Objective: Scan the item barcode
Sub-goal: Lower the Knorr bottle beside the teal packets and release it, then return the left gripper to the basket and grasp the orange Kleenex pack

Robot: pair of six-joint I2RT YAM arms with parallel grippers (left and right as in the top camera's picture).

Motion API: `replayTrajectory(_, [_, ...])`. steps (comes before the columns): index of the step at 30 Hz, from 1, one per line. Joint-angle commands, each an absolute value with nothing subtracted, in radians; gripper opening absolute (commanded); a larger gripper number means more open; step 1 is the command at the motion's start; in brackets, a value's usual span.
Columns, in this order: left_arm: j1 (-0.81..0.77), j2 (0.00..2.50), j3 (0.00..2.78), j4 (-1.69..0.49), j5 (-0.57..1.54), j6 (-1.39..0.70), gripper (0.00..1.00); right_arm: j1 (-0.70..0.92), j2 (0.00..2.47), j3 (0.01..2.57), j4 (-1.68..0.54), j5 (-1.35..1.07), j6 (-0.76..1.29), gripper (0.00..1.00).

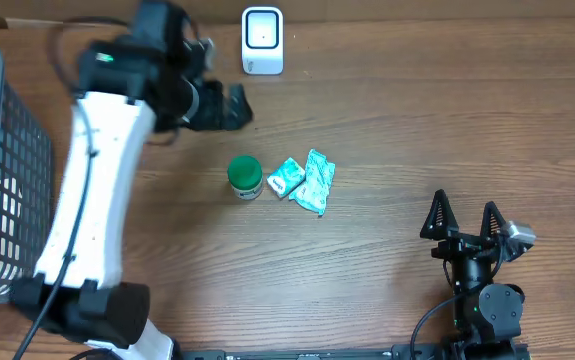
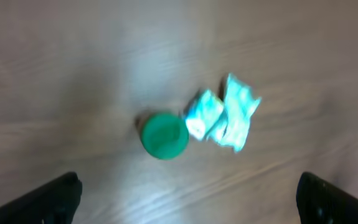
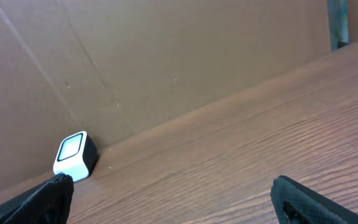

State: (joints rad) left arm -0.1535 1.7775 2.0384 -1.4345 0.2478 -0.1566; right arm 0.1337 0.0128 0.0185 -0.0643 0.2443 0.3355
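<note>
A small jar with a green lid stands mid-table. Two crumpled teal-and-white packets lie just to its right, seen blurred in the left wrist view as the nearer packet and the farther packet. No barcode shows on any of them. The white scanner stands at the back edge. My left gripper hovers open and empty above the table, behind and left of the jar. At the front right my right gripper is open and empty.
A grey wire basket fills the left edge of the table. A brown cardboard wall rises behind the scanner. The left arm's white link stretches from the front left toward the back.
</note>
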Motion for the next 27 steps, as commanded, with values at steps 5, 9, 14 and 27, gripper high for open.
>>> replayTrajectory(5, [0.047, 1.752, 2.488, -1.673, 0.122, -0.107, 1.0, 0.141, 0.003, 0.008, -0.058, 0.258, 0.328, 1.0])
replayTrajectory(9, [0.241, 1.712, 2.564, -1.689, 0.093, -0.161, 1.0, 0.141, 0.003, 0.008, -0.058, 0.258, 0.328, 1.0])
replayTrajectory(14, [0.531, 1.681, 2.562, -1.689, 0.112, -0.236, 1.0, 0.141, 0.003, 0.008, -0.058, 0.258, 0.328, 1.0])
replayTrajectory(27, [0.933, 1.739, 2.29, -1.667, 0.035, -0.262, 1.0, 0.141, 0.003, 0.008, -0.058, 0.258, 0.328, 1.0])
